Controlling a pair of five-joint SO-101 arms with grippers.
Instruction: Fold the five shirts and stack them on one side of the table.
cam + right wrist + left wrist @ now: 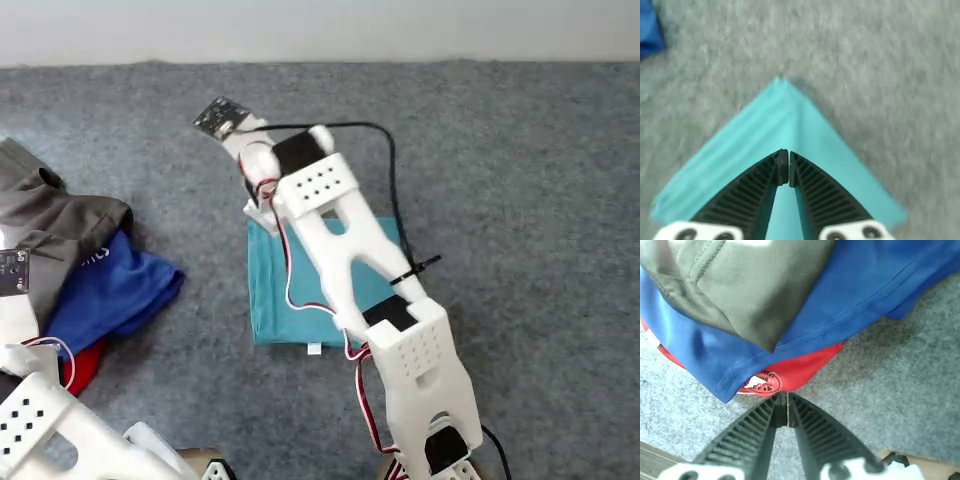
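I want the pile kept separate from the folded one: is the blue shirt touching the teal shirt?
Apart. The high view shows a strip of bare grey table between the blue shirt and the teal shirt.

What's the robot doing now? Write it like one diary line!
left gripper: shut, beside red shirt | layers: grey shirt over blue shirt over red shirt | right gripper: shut, above folded teal shirt
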